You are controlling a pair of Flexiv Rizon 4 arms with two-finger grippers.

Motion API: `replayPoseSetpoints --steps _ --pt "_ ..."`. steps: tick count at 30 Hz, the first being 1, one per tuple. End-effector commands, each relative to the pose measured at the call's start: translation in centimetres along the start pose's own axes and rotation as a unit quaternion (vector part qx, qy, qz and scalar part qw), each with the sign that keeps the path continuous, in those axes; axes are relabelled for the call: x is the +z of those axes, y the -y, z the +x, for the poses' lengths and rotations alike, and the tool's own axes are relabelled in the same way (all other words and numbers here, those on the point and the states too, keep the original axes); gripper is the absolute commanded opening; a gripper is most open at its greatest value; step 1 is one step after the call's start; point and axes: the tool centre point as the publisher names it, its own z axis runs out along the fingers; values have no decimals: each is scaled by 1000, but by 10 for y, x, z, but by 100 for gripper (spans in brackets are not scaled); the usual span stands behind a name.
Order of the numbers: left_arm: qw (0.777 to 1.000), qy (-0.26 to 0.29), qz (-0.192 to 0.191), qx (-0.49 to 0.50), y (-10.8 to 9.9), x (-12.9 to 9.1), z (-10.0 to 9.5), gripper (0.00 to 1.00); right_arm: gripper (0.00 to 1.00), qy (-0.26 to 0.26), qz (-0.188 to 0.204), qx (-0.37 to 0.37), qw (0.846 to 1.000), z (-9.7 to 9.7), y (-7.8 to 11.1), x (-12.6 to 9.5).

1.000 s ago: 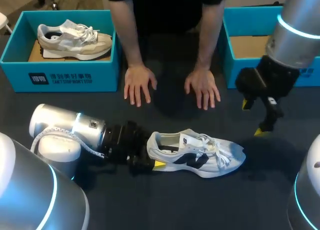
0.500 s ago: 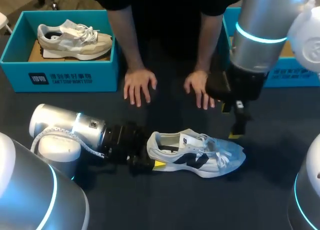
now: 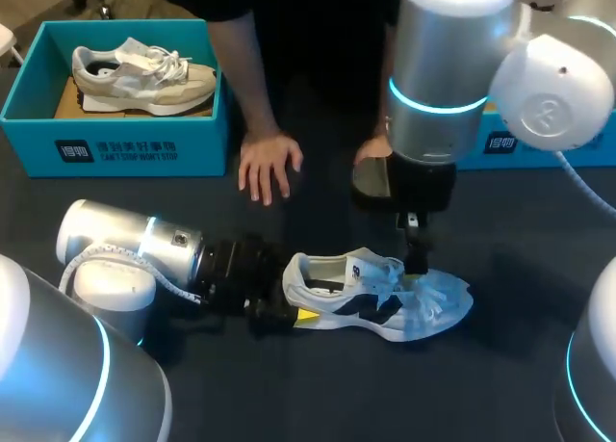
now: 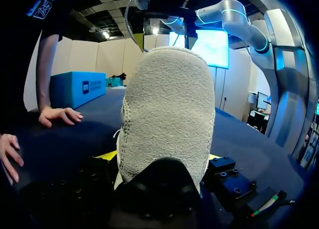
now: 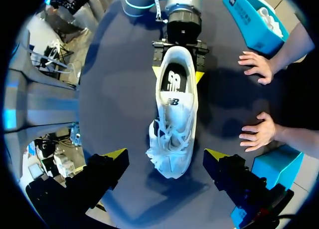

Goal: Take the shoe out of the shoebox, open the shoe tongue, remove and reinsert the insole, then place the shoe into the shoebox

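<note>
A white shoe [image 3: 380, 298] with a dark side logo stands upright on the dark table, toe pointing right. My left gripper [image 3: 296, 296] lies low at its heel, one yellow tip on each side, shut on it. From the left wrist, the grey heel [image 4: 167, 109] fills the space between the fingers of the left gripper [image 4: 159, 156]. My right gripper [image 3: 416, 259] hangs just above the laces, pointing down. Seen from the right wrist, the shoe [image 5: 174, 124] lies below the wide open right gripper [image 5: 166, 155], its laces between the tips and untouched.
A blue shoebox [image 3: 115, 151] at the back left holds a beige shoe [image 3: 144, 76]. Another blue box [image 3: 515, 142] sits at the back right behind my right arm. A person's hands [image 3: 269, 165] rest on the table just beyond the shoe.
My right arm has swung left from the table's right side to above the shoe's laces. The left gripper and the shoe have stayed put.
</note>
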Motion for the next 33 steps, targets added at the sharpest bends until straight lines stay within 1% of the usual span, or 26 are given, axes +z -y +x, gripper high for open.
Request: replayPoseSetpoints --steps 1,2,3,4,5,6,7,8,9,10,11,14,15,16,17,18,30,31,33 --pt "1000 0 -1 0 0 1 -1 0 100 -2 27 1 1000 -3 -5 1" --pt "1000 0 -1 0 0 1 -1 0 100 -2 27 1 1000 -3 -5 1" --pt "1000 0 -1 0 0 1 -1 0 100 -12 21 65 998 -5 -5 -3" --pt "1000 0 -1 0 0 1 -1 0 100 -22 35 146 988 -4 -10 -7" --pt "1000 0 -1 0 0 1 -1 0 100 -22 33 181 983 -3 -13 -8" --pt "1000 0 -1 0 0 1 -1 0 100 -19 28 194 980 -3 -14 -8" --pt "1000 0 -1 0 0 1 -1 0 100 -19 17 253 967 -1 -19 -9" --pt "1000 0 -1 0 0 1 -1 0 100 -17 24 280 960 0 -22 -10" --pt "1000 0 -1 0 0 1 -1 0 100 -13 16 304 952 1 -26 -10" --pt "1000 0 -1 0 0 1 -1 0 100 -11 15 309 951 2 -27 -10" --pt "1000 0 -1 0 0 1 -1 0 100 -14 14 354 935 4 -33 -10" --pt "1000 0 -1 0 0 1 -1 0 100 2 9 416 909 8 -43 -8" --pt "1000 0 -1 0 0 1 -1 0 100 10 18 451 892 10 -55 -3" --pt "1000 0 -1 0 0 1 -1 0 100 -5 31 476 879 8 -64 1" --pt "1000 0 -1 0 0 1 -1 0 100 -11 33 482 875 8 -66 3" --pt "1000 0 -1 0 0 1 -1 0 100 -31 32 527 849 10 -70 9" --pt "1000 0 -1 0 0 1 -1 0 100 -31 32 527 849 10 -70 9" --pt "1000 0 -1 0 0 1 -1 0 100 -29 35 543 839 10 -71 10" --pt "1000 0 -1 0 0 1 -1 0 100 -9 28 575 818 15 -72 13"
